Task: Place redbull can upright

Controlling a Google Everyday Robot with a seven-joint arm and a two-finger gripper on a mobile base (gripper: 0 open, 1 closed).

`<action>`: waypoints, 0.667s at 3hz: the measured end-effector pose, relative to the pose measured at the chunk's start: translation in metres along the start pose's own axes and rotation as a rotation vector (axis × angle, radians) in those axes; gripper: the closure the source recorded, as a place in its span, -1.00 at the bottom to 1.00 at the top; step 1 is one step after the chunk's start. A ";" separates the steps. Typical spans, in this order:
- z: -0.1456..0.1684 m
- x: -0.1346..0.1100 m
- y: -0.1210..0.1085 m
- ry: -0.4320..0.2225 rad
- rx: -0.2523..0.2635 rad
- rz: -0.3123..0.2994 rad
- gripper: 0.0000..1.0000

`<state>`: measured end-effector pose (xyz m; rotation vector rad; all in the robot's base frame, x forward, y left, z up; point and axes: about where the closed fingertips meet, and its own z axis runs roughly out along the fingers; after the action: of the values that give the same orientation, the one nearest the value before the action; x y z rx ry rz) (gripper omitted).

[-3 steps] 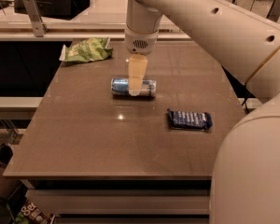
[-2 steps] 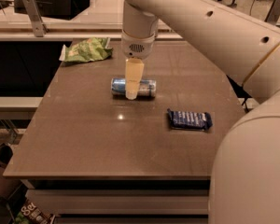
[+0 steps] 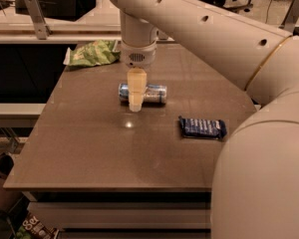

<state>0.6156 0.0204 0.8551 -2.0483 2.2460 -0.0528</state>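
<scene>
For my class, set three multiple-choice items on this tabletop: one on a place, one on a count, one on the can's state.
1. Where is the green chip bag?
A. far left corner of the table
B. near right corner
C. on the floor

2. How many things lie on the table?
A. two
B. three
C. five

3. The redbull can is
A. upright
B. on its side
C. inside the bag

Answers:
1 A, it lies at the far left edge.
2 B, there are the bag, the can and a dark-blue wrapper.
3 B, its length runs along the table, with the gripper down over its middle.
</scene>
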 end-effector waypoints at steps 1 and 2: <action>0.005 0.005 -0.004 0.025 -0.001 0.003 -1.00; 0.009 0.010 -0.008 0.031 0.001 0.004 -1.00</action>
<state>0.6239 0.0100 0.8467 -2.0566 2.2679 -0.0862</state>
